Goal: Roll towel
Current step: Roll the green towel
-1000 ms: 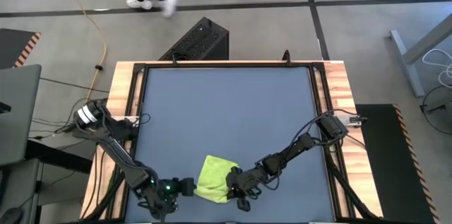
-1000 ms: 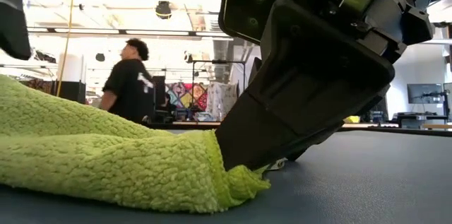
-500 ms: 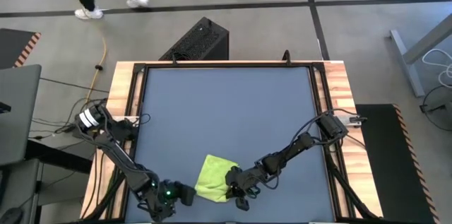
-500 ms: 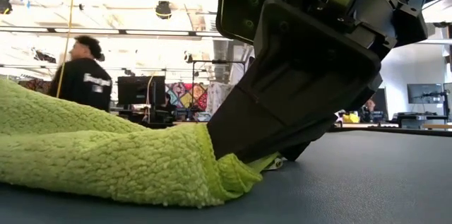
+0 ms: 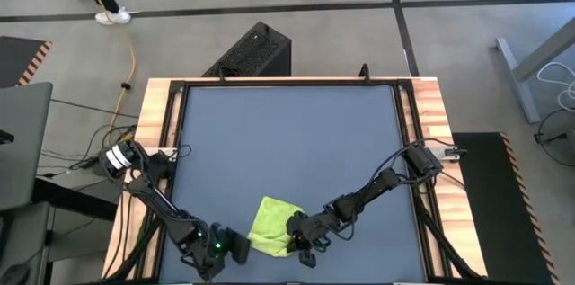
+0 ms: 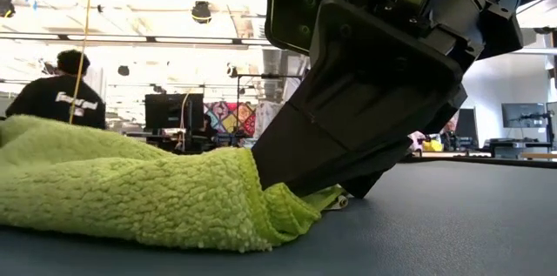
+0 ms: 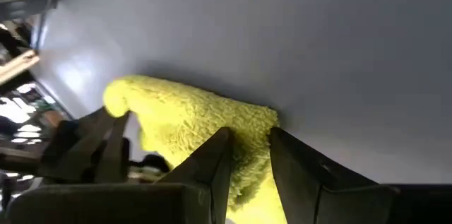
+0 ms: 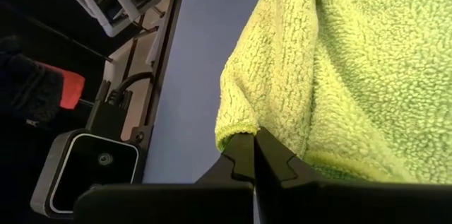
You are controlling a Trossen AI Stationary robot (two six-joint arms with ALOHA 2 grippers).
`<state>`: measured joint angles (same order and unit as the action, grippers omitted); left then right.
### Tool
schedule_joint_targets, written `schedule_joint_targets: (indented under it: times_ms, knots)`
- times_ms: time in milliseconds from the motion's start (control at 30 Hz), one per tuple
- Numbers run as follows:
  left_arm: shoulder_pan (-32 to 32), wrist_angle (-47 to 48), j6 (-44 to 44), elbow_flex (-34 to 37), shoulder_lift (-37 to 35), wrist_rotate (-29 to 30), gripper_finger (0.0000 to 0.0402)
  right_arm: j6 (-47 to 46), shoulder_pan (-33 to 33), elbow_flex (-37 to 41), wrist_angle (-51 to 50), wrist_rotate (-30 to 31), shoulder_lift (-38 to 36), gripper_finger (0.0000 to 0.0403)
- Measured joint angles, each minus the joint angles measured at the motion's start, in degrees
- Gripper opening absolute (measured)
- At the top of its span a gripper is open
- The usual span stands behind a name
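The lime yellow-green towel (image 5: 269, 225) lies bunched on the dark blue-grey tabletop (image 5: 287, 141), close to the near edge. It also shows in the low view (image 6: 139, 198). My left gripper (image 5: 237, 246) is at the towel's near left corner, and its fingers stand a narrow gap apart, which towel fills (image 7: 248, 174). My right gripper (image 5: 299, 231) is at the towel's right edge, with its fingers shut together (image 8: 253, 150). My left gripper has a bunch of the towel's near left corner (image 7: 247, 146) between its two fingers, slanting down from the table's left. More towel spreads beyond the fingertips and rests on the table. My right gripper pinches the towel's right edge (image 8: 236, 133) between its shut fingertips. The fingers (image 6: 348, 128) slant down from the table's right. The pinched edge (image 6: 300, 206) lies on the tabletop, with the cloth humped up just left of it.
A black box (image 5: 256, 51) stands on the floor beyond the table's far edge. A person (image 6: 57, 93) walks in the room behind. Wooden rails (image 5: 148, 141) frame the tabletop. The bare tabletop stretches far and to both sides of the towel.
My left gripper has gone a little lower and has left the low view. The towel's left part, which stood raised, has sunk lower into a rounded hump. My right gripper has stayed shut on the towel's right edge.
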<state>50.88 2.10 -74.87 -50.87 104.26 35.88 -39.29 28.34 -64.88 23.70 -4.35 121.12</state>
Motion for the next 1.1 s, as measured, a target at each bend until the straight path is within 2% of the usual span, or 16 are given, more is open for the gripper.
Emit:
schedule_joint_targets:
  times_ms: [200, 433, 533, 633, 700, 833, 1100]
  knots:
    - [0.0, -0.7, -2.1, 0.0, 0.1, 2.3, 0.0089, -0.2, 0.0, 0.0, 0.4, -0.1, 0.0, 0.0013]
    - [-1.9, -0.4, 2.1, 0.0, 0.1, -0.4, 0.0085, -1.4, 0.0, 0.0, 1.1, -0.4, 0.0, 0.0013]
    - [-3.2, -0.1, 5.2, 0.0, 0.1, -3.9, 0.0066, -1.9, 0.1, 0.0, 1.2, -0.4, 0.0, 0.0013]
    - [-4.6, -0.1, 10.7, 0.0, 0.0, -7.6, 0.0026, -3.1, 0.4, 0.0, 1.7, -0.3, 0.0, 0.0013]
    - [-5.4, -0.1, 16.9, -0.1, -0.1, -10.5, 0.0008, -3.8, 0.7, 0.0, 2.0, 0.1, 0.0, 0.0013]
    - [-7.0, 2.8, 29.4, -2.0, -0.2, -18.8, 0.0002, -7.6, 2.0, 0.0, 2.4, 0.8, 0.0, 0.0013]
    - [-10.1, 3.0, 48.7, -3.5, -0.1, -45.7, 0.0000, -16.3, 5.5, -0.1, 2.5, 9.0, 0.0, 0.0013]
